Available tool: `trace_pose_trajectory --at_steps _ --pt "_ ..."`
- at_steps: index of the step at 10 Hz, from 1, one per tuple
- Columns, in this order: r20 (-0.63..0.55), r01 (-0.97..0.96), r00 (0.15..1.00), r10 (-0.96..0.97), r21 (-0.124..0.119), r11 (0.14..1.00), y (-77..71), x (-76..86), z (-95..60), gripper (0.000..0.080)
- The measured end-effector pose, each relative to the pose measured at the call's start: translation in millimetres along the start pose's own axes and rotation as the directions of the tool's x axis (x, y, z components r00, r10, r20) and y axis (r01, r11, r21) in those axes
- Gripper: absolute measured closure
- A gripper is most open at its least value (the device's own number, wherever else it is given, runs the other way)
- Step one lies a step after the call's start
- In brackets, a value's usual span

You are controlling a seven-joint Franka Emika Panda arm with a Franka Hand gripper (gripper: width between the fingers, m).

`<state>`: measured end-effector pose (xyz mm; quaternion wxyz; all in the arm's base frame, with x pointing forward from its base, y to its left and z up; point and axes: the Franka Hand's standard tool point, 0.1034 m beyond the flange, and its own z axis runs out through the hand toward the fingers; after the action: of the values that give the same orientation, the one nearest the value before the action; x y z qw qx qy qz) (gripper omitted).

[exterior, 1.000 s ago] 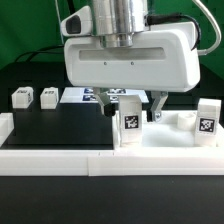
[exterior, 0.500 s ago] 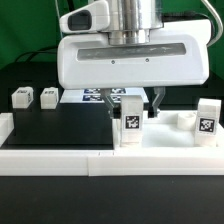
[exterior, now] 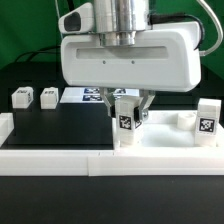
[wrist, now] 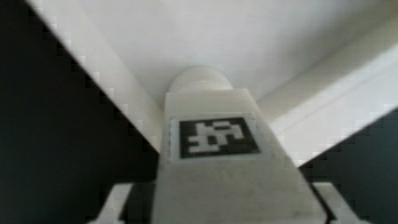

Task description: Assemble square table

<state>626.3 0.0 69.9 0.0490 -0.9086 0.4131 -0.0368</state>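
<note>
The square table top (exterior: 170, 142) lies at the exterior view's right, white and tray-like. A white leg (exterior: 125, 122) with a black-and-white tag stands on the top's corner nearest the black mat, slightly tilted. My gripper (exterior: 128, 112) reaches down over this leg with a finger close on each side, shut on it. In the wrist view the leg (wrist: 217, 130) fills the middle between my gripper's (wrist: 221, 212) fingers (wrist: 121, 205), with the table top (wrist: 267, 40) behind it. Its foot is hidden.
Two loose legs (exterior: 20, 97) (exterior: 48, 96) lie at the exterior view's back left, a third (exterior: 206, 117) stands at the right on the top. The marker board (exterior: 82, 96) lies behind. A black mat (exterior: 60, 128) and the long white rail (exterior: 100, 160) are in front.
The fingers have come in from wide apart to close against the leg. The leg now leans slightly and its tag sits a little further left.
</note>
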Motion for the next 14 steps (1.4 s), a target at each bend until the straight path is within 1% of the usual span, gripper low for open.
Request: trace_pose_trajectory --at_steps 1,2,3,4,5,6,7,8,9,10,11,12,13,14 --pt "0.023 -0.281 0.959 0.281 -0.006 0.96 -0.5 -3.1 0.3 0.0505" --pt "0.049 -0.52 0.853 0.52 -0.001 0.854 -1.5 -3.6 1.0 0.0505" --pt "0.068 -0.637 0.769 0.636 0.002 0.771 -0.8 -3.0 1.5 0.0505" --pt "0.074 -0.731 0.68 0.729 -0.003 0.682 -0.9 -3.3 1.5 0.0504" --pt "0.073 -0.734 0.677 0.732 -0.002 0.679 -0.6 -3.1 1.7 0.0504" --pt "0.073 -0.729 0.682 0.727 -0.001 0.684 -0.9 -3.5 1.8 0.0426" --pt "0.072 -0.694 0.718 0.693 0.002 0.72 -0.9 -3.6 1.8 0.0426" --pt "0.055 -0.516 0.855 0.515 0.004 0.856 0.4 -6.7 3.9 0.0238" --pt "0.053 -0.399 0.916 0.398 0.01 0.917 -0.2 -8.6 4.8 0.0238" --pt "0.052 -0.364 0.93 0.363 0.012 0.931 0.6 -7.6 4.7 0.0169" --pt "0.05 -0.287 0.957 0.286 0.016 0.958 0.8 -7.3 4.6 0.0169" --pt "0.049 -0.22 0.974 0.219 0.02 0.975 0.9 -7.3 4.6 0.0153" --pt "0.039 -0.098 0.995 0.097 0.02 0.995 0.0 -7.9 4.6 0.0151" --pt "0.012 0.126 0.992 -0.126 0.018 0.992 -4.9 -11.2 5.1 0.0151"
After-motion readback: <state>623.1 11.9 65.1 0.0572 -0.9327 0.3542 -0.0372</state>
